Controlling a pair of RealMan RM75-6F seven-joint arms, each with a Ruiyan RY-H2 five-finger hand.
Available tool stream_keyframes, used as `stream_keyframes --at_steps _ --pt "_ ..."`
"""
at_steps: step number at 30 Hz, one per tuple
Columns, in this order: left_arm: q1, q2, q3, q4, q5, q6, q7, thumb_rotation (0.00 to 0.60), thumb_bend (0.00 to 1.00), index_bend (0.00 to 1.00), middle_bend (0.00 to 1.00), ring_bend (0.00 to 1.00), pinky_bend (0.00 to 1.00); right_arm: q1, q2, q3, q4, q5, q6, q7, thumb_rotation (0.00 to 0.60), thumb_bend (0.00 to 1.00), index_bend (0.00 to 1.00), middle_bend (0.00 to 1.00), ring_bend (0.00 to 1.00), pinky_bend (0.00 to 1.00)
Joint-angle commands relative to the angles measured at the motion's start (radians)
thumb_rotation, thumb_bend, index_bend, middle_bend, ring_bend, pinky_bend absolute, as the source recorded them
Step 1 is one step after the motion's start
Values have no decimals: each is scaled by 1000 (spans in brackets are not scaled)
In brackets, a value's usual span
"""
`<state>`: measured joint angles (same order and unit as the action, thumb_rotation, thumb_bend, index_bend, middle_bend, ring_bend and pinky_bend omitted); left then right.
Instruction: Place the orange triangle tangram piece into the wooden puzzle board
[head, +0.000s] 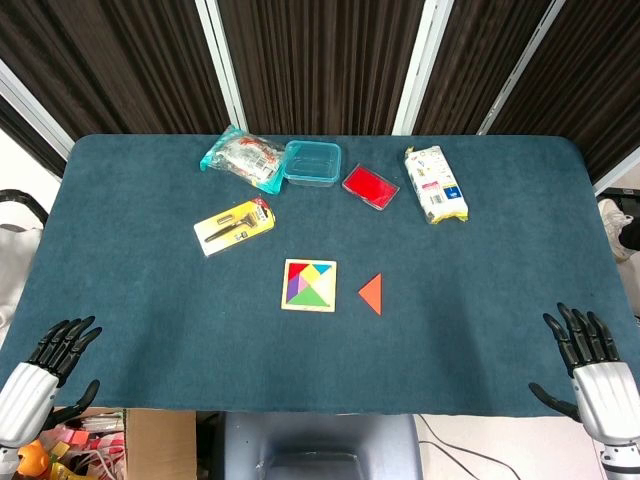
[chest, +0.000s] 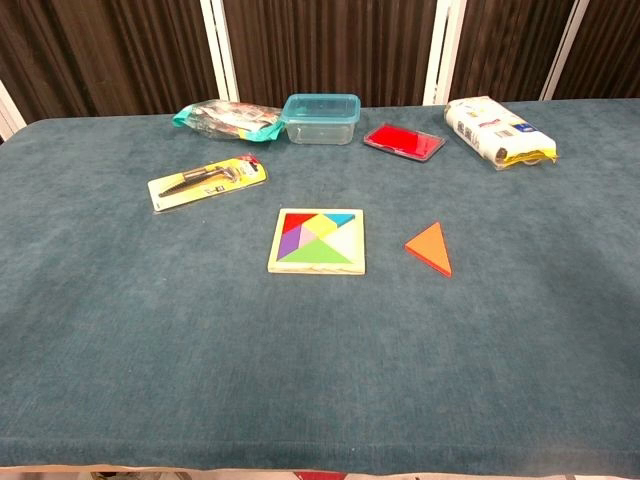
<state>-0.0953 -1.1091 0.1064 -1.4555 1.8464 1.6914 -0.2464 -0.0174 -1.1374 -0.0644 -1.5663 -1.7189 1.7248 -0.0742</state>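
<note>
The orange triangle (head: 372, 293) (chest: 431, 246) lies flat on the blue cloth, just right of the wooden puzzle board (head: 309, 286) (chest: 318, 241). The board holds several coloured pieces, with a pale gap at its right side. My left hand (head: 45, 375) hangs at the table's near left corner, fingers spread, holding nothing. My right hand (head: 590, 365) is at the near right edge, fingers likewise apart and empty. Both hands are far from the triangle and show only in the head view.
Along the back stand a crinkly snack bag (head: 243, 157), a clear teal-rimmed container (head: 311, 163), a red flat case (head: 370, 186) and a white packet (head: 435, 184). A yellow carded tool pack (head: 234, 226) lies left of the board.
</note>
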Motion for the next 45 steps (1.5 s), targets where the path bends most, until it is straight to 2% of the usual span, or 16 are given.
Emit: stream_keyframes --at_steps 1,5,8,10,12,15,17,21,26,39,45 --pt "-1 0 0 2 1 0 -2 600 459 0 0 0 90 10 -3 5 -2 -1 -26 -14 600 133 0 0 0 0" --pt "-2 -6 -5 9 -4 2 -10 600 459 0 0 0 90 74 -11 28 -1 -15 -114 -43 600 134 0 0 0 0" --pt "-7 -2 -7 3 -7 -3 -18 600 459 0 0 0 90 172 -14 69 1 -28 -231 -92 600 133 0 0 0 0" --pt "-11 -5 -11 3 -12 -11 -14 600 458 0 0 0 90 260 -10 103 -9 -22 -347 -122 600 133 2 0 0 0" --pt "-11 -8 -10 6 -14 -16 -9 600 458 0 0 0 90 350 -10 136 -16 0 -477 -150 600 134 32 0 0 0" --pt "-13 -10 -11 6 -21 -26 -4 600 458 0 0 0 90 467 -37 190 0 48 -632 -193 600 156 136 0 0 0" --pt "-15 -11 -13 6 -29 -33 -4 600 457 0 0 0 90 525 -71 216 30 76 -700 -211 600 192 211 0 0 0" --pt "-19 -11 -22 2 -52 -48 -1 600 457 0 0 0 91 631 -145 248 100 134 -829 -258 600 227 276 0 0 0" --pt "-19 -13 -26 1 -59 -51 2 600 458 0 0 0 91 719 -226 254 208 155 -908 -243 600 326 345 0 0 0" --pt "-19 -14 -26 -1 -58 -50 4 600 457 0 0 0 91 801 -317 184 335 187 -1001 -298 600 355 366 0 0 0" --pt "-20 -13 -27 0 -55 -48 -2 600 458 0 0 0 91 824 -368 177 381 217 -1017 -304 600 359 376 0 0 0"
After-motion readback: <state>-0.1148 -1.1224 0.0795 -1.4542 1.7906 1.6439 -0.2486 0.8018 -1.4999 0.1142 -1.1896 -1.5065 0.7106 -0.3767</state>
